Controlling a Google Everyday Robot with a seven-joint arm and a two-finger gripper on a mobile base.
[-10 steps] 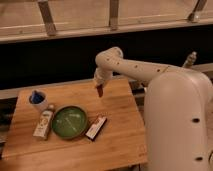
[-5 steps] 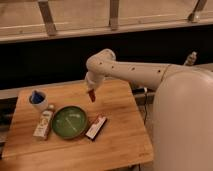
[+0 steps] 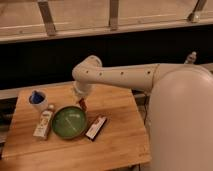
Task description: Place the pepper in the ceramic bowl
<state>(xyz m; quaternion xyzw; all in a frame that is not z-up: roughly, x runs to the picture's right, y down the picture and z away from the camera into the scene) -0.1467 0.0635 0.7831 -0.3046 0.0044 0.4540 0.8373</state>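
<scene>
The green ceramic bowl [image 3: 69, 122] sits on the wooden table [image 3: 120, 145], left of centre. My gripper [image 3: 81, 101] hangs from the white arm just above the bowl's far right rim. It is shut on the small dark-red pepper [image 3: 82, 105], which points down from the fingers toward the rim. The bowl looks empty.
A small white cup with blue inside [image 3: 37, 99] stands at the table's back left. A pale bottle [image 3: 44, 124] lies left of the bowl. A flat red-and-white packet [image 3: 96, 127] lies right of the bowl. A dark wall and railing run behind the table.
The arm has swung left with the pepper, from over the table's back middle to just above the bowl's far right rim.
</scene>
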